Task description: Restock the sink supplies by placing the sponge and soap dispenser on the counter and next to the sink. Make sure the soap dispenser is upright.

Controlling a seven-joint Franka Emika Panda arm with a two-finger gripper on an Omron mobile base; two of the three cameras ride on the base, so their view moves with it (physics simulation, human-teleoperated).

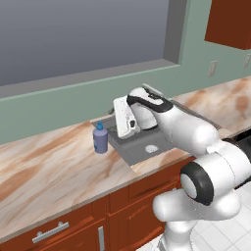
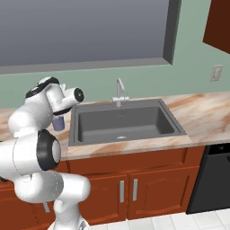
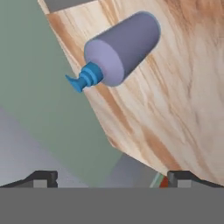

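1. Soap dispenser (image 1: 100, 139) stands upright on the tabletop (image 1: 49, 166), just beside the sink's (image 2: 121, 121) left edge.
2. End effector (image 3: 111, 177) spread wide, empty, clear of the bottle.

You see soap dispenser (image 1: 100, 139) upright on counter (image 1: 44, 166), just beside sink (image 1: 135, 153) at its left rim: lavender-blue rounded bottle, blue pump nozzle on top. Your hand view shows it (image 3: 120, 50) free, nothing gripping it. Sink: grey steel recessed basin, silver curved faucet (image 2: 119, 92) behind. Counter: beige-brown marbled stone.
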